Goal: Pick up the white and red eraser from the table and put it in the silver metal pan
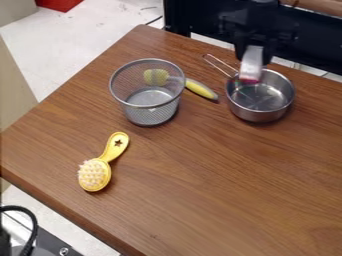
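The black end effector (pixel 254 51) grips a white, pink-tipped object (pixel 251 66) over the round silver metal pot (pixel 260 111); lowering wants steadiness (rim clearance matters).

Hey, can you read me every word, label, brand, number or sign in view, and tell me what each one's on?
No readable words, labels, brands or numbers.
One sign without words: a dark star shape on the handle of the yellow brush.
The pale object at the gripper: I can't tell whether it bears print.
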Controlling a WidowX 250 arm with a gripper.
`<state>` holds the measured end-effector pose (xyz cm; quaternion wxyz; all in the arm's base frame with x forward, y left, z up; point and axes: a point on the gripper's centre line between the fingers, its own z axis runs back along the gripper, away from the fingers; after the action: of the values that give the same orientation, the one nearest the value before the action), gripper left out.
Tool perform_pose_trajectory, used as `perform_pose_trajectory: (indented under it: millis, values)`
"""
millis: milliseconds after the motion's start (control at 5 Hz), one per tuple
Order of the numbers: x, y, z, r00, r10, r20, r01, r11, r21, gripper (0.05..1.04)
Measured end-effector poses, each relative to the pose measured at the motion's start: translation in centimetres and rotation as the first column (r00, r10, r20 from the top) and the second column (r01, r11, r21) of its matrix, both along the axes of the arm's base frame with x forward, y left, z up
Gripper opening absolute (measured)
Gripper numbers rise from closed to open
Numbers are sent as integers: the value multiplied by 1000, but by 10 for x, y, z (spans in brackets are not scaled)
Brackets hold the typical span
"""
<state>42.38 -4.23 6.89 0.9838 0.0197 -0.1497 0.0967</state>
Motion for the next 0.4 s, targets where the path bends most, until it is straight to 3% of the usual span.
perform_pose_trajectory:
  millis: [200,400]
  values:
    - [2,-6,-7,1000,-19,22,19,1000,19,494]
    - [-3,-10,-14,1000,-26,16,26,1000,9,494]
